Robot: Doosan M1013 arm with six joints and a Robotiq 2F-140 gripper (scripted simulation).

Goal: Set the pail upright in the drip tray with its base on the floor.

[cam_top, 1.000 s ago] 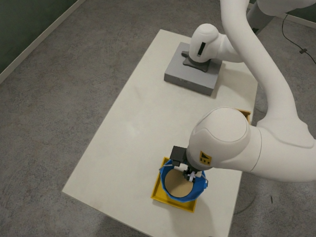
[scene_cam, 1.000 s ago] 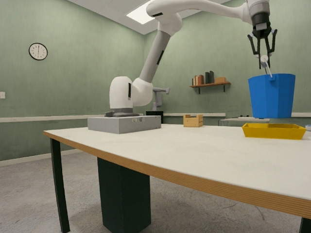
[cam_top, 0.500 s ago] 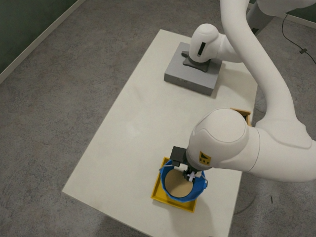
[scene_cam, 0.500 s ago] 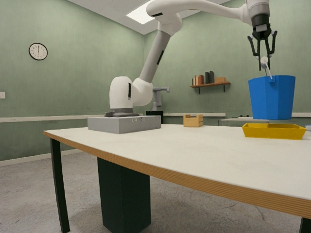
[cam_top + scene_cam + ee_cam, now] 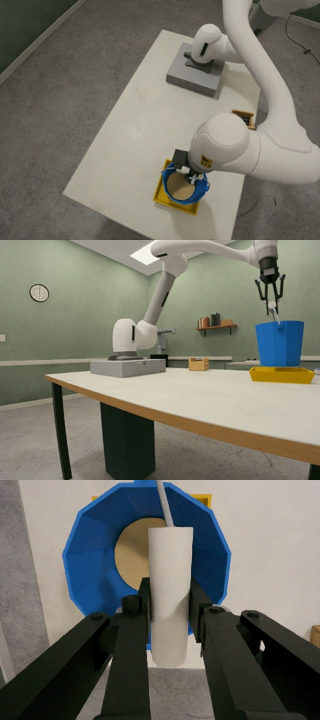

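A blue pail (image 5: 279, 342) (image 5: 180, 189) with a tan inner floor hangs upright from its white handle grip (image 5: 170, 595). My gripper (image 5: 271, 307) is shut on that handle grip, fingers on both sides of it (image 5: 170, 605). The pail's base sits right at the rim of the yellow drip tray (image 5: 281, 374), directly over it. From above, the pail (image 5: 184, 187) covers most of the tray (image 5: 175, 197), and its rim overhangs the tray's right side. The tray's floor under the pail is hidden.
A grey base block (image 5: 195, 69) carries the arm at the table's far end. A small wooden crate (image 5: 198, 364) (image 5: 244, 118) stands near the table's right edge. The tray lies close to the table's near edge.
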